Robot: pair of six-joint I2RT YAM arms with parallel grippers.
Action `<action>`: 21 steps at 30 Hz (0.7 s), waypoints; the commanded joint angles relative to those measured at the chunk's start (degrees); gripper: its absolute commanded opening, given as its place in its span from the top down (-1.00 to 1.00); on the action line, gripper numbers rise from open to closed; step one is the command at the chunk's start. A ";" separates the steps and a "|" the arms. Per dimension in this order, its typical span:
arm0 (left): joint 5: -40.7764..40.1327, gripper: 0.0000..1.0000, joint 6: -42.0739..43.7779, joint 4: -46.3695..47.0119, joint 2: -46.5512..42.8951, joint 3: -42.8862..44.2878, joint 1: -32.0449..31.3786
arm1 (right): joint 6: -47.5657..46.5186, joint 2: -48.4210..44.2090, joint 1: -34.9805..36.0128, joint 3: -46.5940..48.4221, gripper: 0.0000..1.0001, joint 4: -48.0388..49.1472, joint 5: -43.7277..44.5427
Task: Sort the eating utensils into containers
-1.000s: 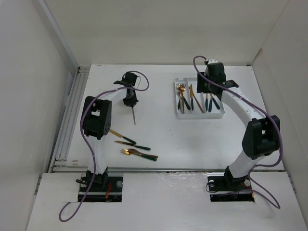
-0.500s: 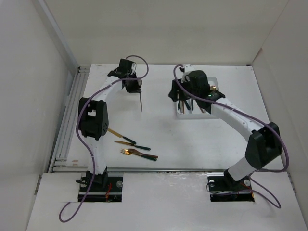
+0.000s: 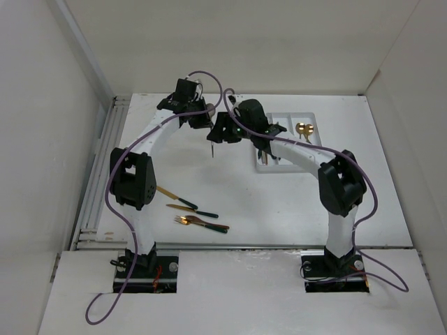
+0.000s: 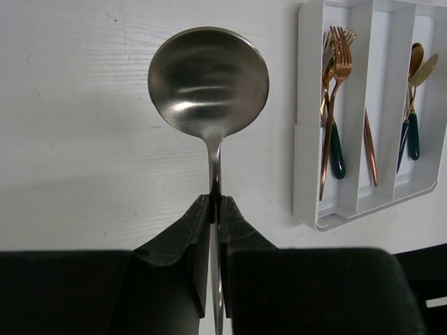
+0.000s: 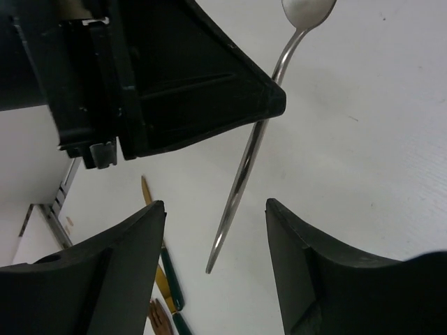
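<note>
My left gripper (image 4: 215, 199) is shut on the thin handle of a silver spoon (image 4: 208, 77), whose round bowl points away above the table. From above, the left gripper (image 3: 204, 125) holds the spoon (image 3: 210, 144) left of the white tray (image 3: 307, 118). My right gripper (image 5: 215, 204) is open, and the spoon's free handle end (image 5: 237, 199) hangs between its fingers (image 5: 133, 265), touching neither. The tray's containers (image 4: 307, 153) hold gold forks (image 4: 334, 98), a knife (image 4: 368, 139) and spoons (image 4: 412, 105). The right arm covers part of the tray from above.
Several loose utensils lie near the left arm's base: a knife (image 3: 176, 197), another knife (image 3: 193, 209) and forks (image 3: 202, 223). White walls close in the table on the left, back and right. A rail (image 3: 98, 174) runs along the left edge.
The right arm has swung left from over the tray to the left gripper, its jaws widening. The left gripper has carried the spoon to the right and toward the back.
</note>
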 commanded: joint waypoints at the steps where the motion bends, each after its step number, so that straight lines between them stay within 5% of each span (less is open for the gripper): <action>1: -0.22 1.00 -0.87 0.44 -4.01 1.51 -0.09 | 2.67 0.51 0.03 3.75 -0.28 3.25 -2.43; 7: -0.22 1.00 -0.87 0.44 -4.01 1.51 -0.09 | 4.42 3.67 0.03 4.88 -0.18 3.25 -0.32; 9: 0.31 1.00 -1.49 -0.08 -4.01 1.51 -0.09 | 4.42 5.69 0.03 6.03 -0.08 3.25 -0.93; 12: 0.31 1.00 -1.49 -0.08 -4.01 0.98 -0.09 | 4.42 7.88 0.03 8.05 0.32 3.25 -1.63; 21: 0.31 1.00 -2.01 -0.08 -4.54 -0.16 -0.09 | 5.48 10.18 -0.59 9.99 0.56 3.25 -2.78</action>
